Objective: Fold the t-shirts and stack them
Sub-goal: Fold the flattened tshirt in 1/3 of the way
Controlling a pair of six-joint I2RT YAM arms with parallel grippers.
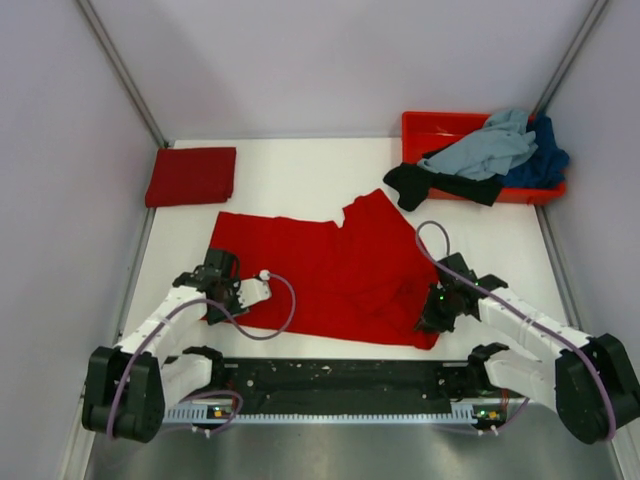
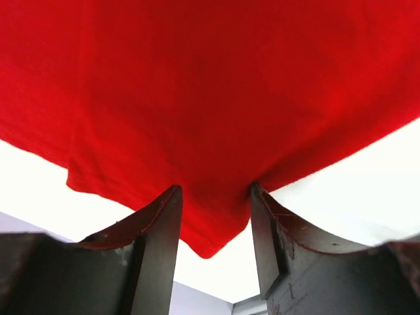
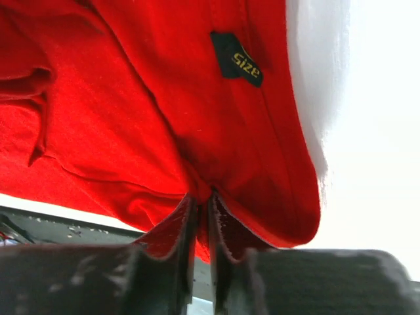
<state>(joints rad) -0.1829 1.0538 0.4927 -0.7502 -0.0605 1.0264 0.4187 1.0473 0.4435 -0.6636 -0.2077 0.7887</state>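
Observation:
A bright red t-shirt [image 1: 330, 270] lies spread on the white table. My left gripper [image 1: 212, 290] is at its near-left corner; in the left wrist view its jaws stand open with the shirt's corner [image 2: 210, 223] between them. My right gripper [image 1: 435, 318] is at the shirt's near-right edge, shut on a pinch of the red cloth [image 3: 203, 190]; a black size tag [image 3: 236, 60] shows above it. A darker red t-shirt [image 1: 192, 176] lies folded at the back left. Grey-blue [image 1: 490, 148], black [image 1: 430, 183] and dark blue [image 1: 545, 155] t-shirts are heaped at the back right.
The heap lies in and over a red-orange plastic tray [image 1: 430, 128] at the back right. Grey walls close the table at the back and both sides. A black rail [image 1: 330, 378] runs along the near edge between the arm bases.

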